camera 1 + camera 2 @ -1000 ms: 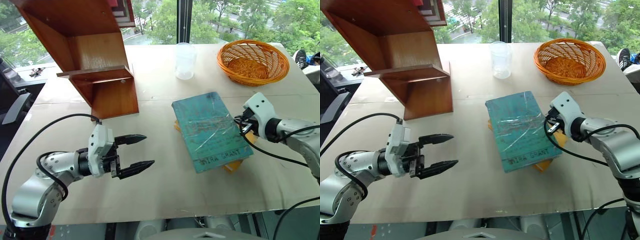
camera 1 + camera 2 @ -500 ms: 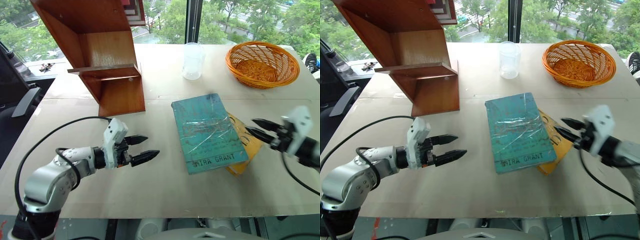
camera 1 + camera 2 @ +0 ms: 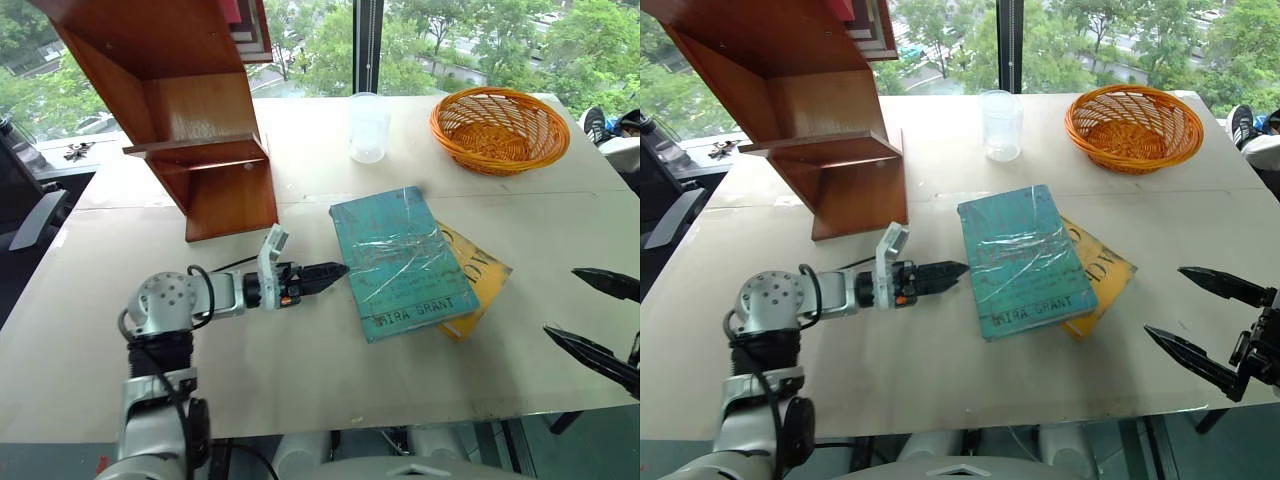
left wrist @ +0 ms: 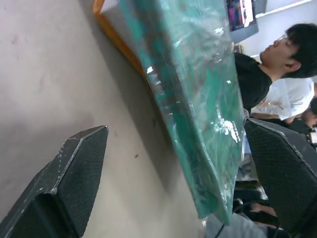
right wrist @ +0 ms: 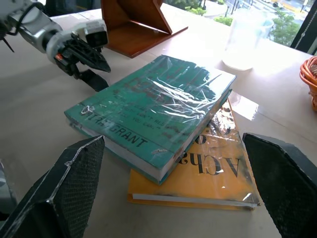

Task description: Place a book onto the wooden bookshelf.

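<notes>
The teal-green book lies flat mid-table on top of a smaller yellow book. The wooden bookshelf stands at the far left of the table. My left gripper is low over the table, pointing at the book's left edge. It is open and rolled so one finger sits above the other. In the left wrist view the book's edge shows between the two spread fingers. My right gripper is open and empty, off to the right, well apart from both books.
A clear plastic cup and an orange wicker basket stand at the back of the table. Several books sit in the shelf's upper part. A person shows beyond the table in the left wrist view.
My right gripper, shut at the book's right edge a second ago, has opened and drawn back to the right. My left gripper has rolled and reached toward the book's left edge.
</notes>
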